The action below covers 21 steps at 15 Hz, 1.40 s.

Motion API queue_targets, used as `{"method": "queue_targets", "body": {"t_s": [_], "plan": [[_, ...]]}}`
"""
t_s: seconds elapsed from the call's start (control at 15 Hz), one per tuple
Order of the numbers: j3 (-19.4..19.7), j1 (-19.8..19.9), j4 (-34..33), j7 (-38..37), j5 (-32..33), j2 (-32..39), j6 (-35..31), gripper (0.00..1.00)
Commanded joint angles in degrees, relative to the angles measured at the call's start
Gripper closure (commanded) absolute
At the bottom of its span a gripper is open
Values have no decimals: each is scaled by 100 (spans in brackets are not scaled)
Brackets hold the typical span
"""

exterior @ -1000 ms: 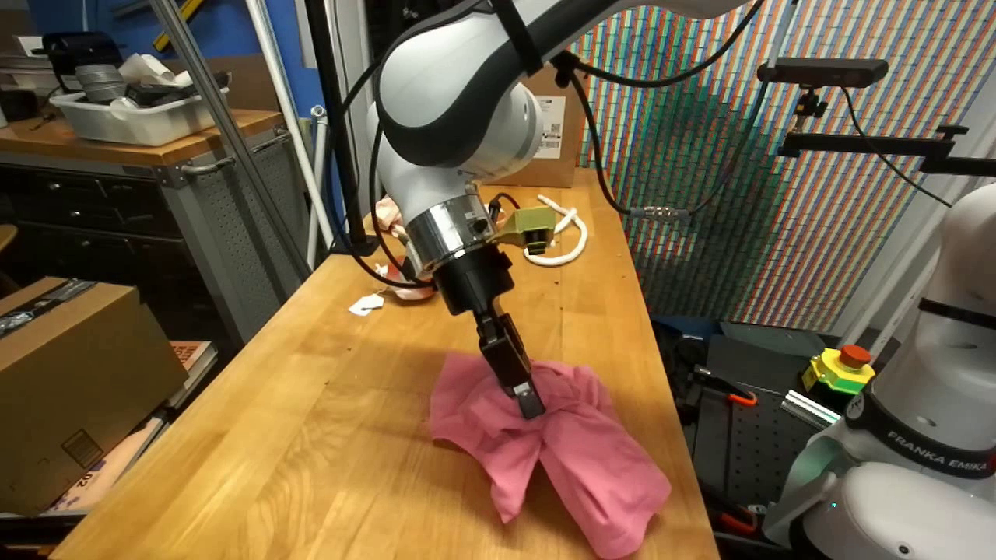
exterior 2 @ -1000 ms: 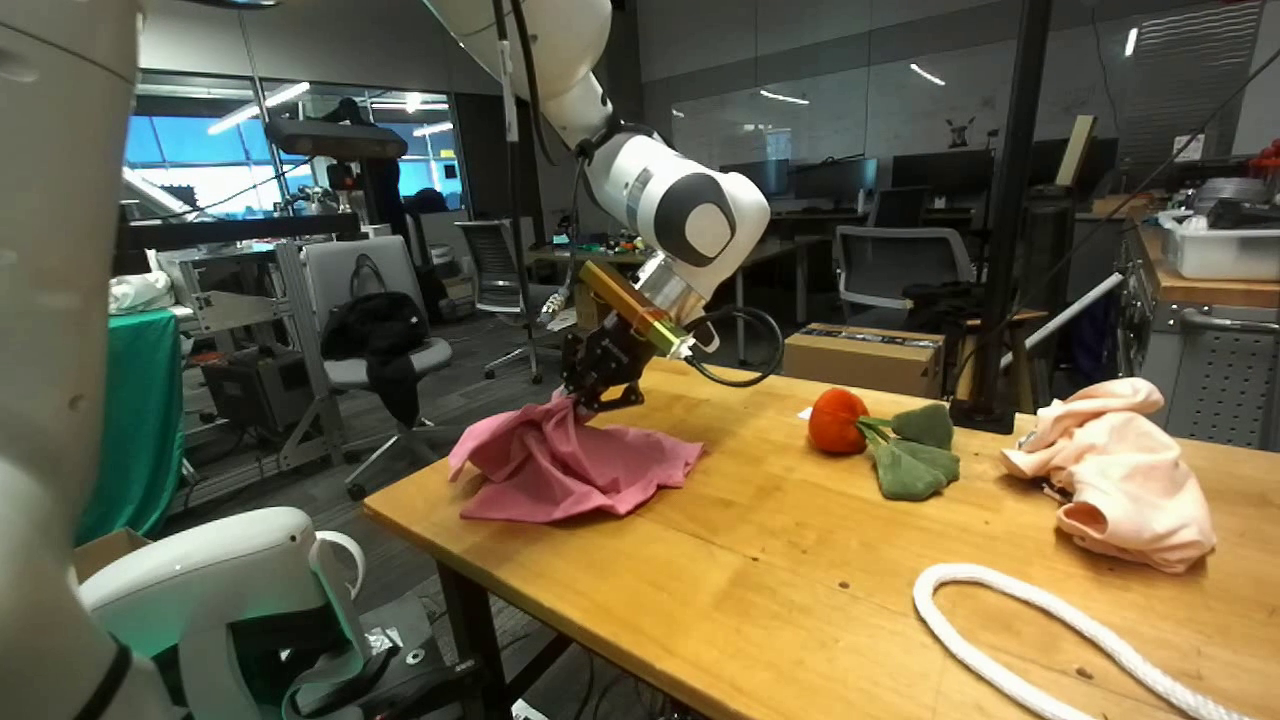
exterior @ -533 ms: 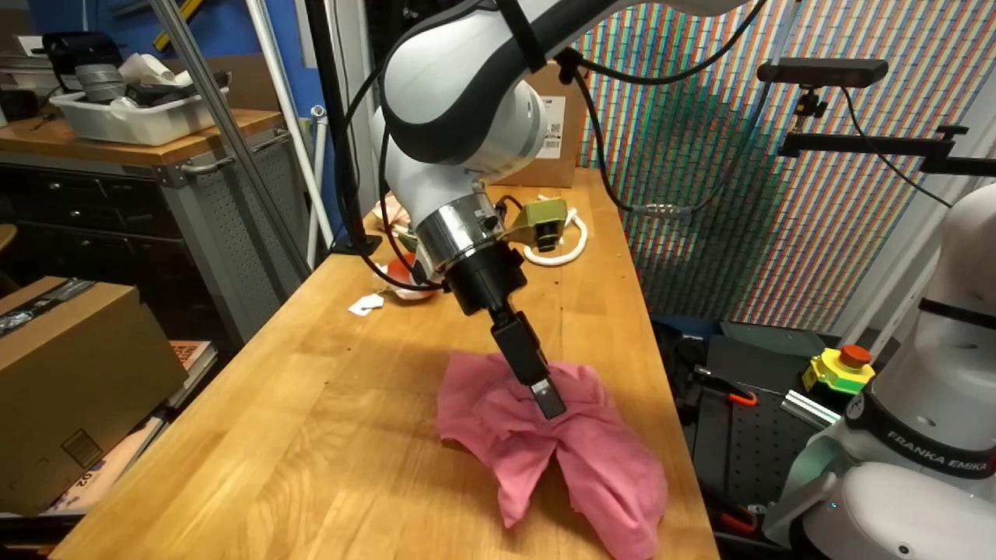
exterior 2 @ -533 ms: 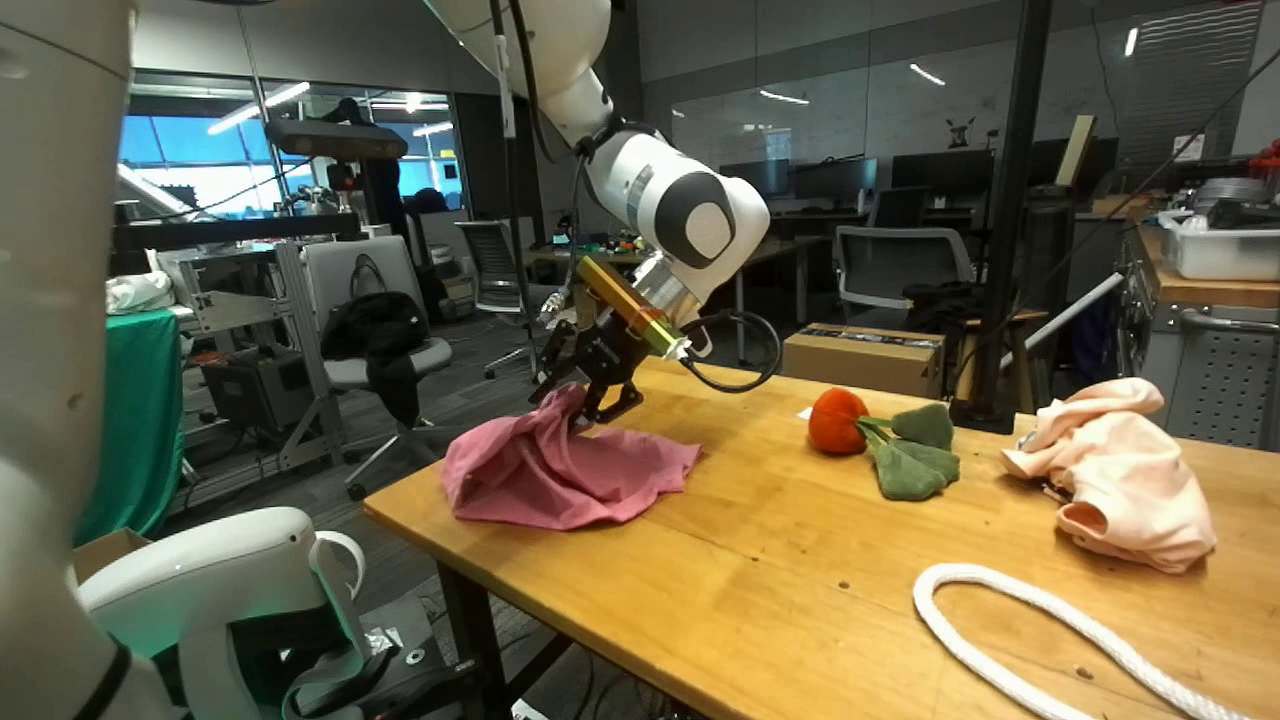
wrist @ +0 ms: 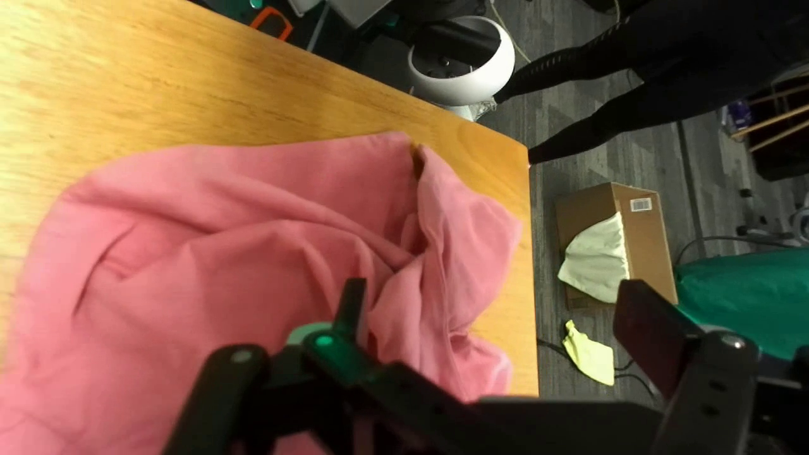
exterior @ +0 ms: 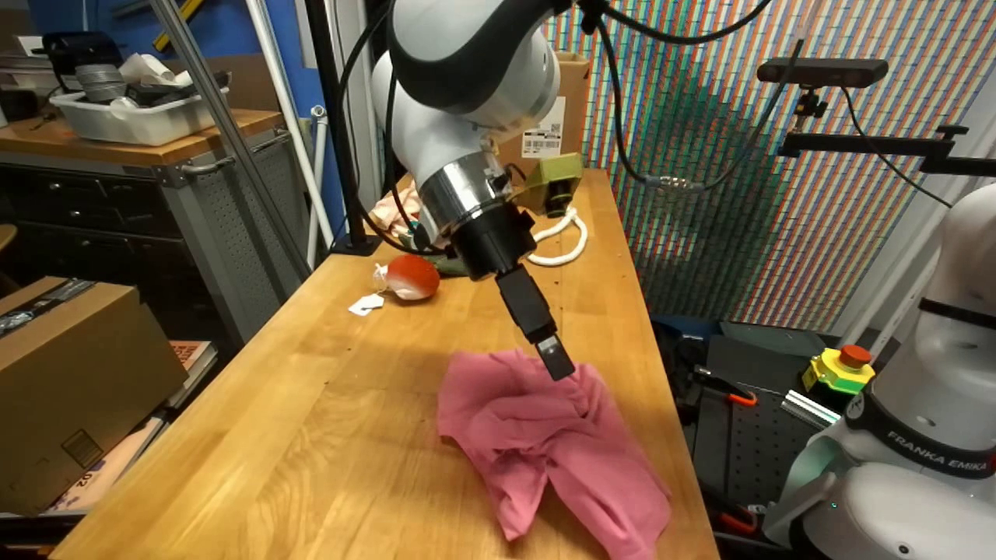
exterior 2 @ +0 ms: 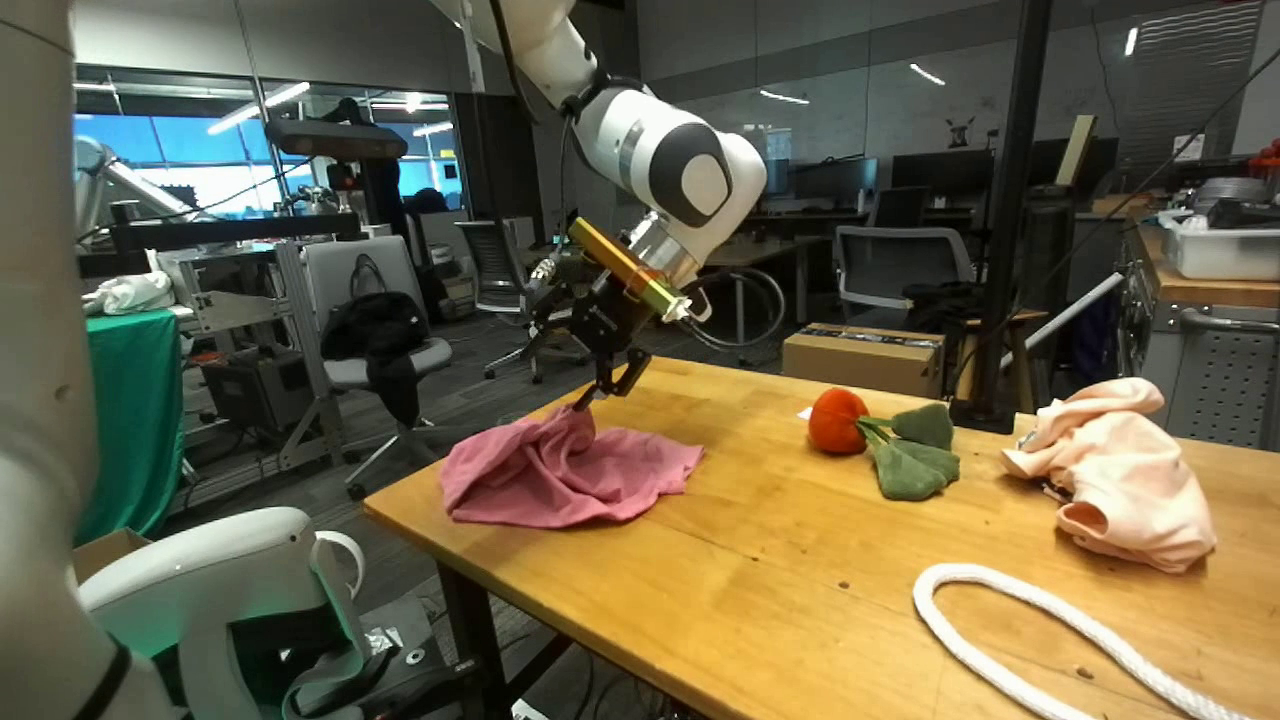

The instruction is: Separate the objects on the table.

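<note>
A crumpled pink cloth [exterior: 537,435] lies near one end of the wooden table, with a soft peak still standing up in the middle [exterior 2: 570,460]. My gripper [wrist: 493,297] is open above it, with wide-spread fingers and nothing between them. In an exterior view, the lower fingertip of the gripper [exterior 2: 563,362] is right at the cloth's peak; whether they touch I cannot tell. Further along the table are a red-orange plush [exterior 2: 838,420] with green leaves [exterior 2: 912,462], a peach cloth [exterior 2: 1130,480] and a white rope [exterior 2: 985,575]. All lie apart from the pink cloth.
A black post [exterior 2: 1005,250] rises at the table's edge behind the leaves and peach cloth. A cardboard box [exterior: 572,85] stands at the table's far end. Another white arm [exterior: 926,373] is beside the table. The table's edge [wrist: 534,303] runs close to the pink cloth.
My gripper has opened and let go of the pink cloth. It has risen and shifted slightly, while the cloth's pinched top has sagged. The other objects have stayed put.
</note>
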<state>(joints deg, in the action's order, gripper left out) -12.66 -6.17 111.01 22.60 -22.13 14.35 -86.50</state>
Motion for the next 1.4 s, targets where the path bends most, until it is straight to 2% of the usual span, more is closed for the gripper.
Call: {"method": "queue_targets", "body": {"t_s": [0.0,0.27,1.0,1.2,1.27,1.33], "plan": [[151,-7,204,-83,273,-949,47,0],[341,-6,675,-145,526,-2142,-313,0],[943,-10,3107,-326,1025,-5506,-1994,0],[1107,37,3650,-462,1207,-6161,-2519,0],[1138,-137,3179,-404,1175,-5570,-2129,0],[1184,-131,3342,-429,1213,-5767,-2242,0]]}}
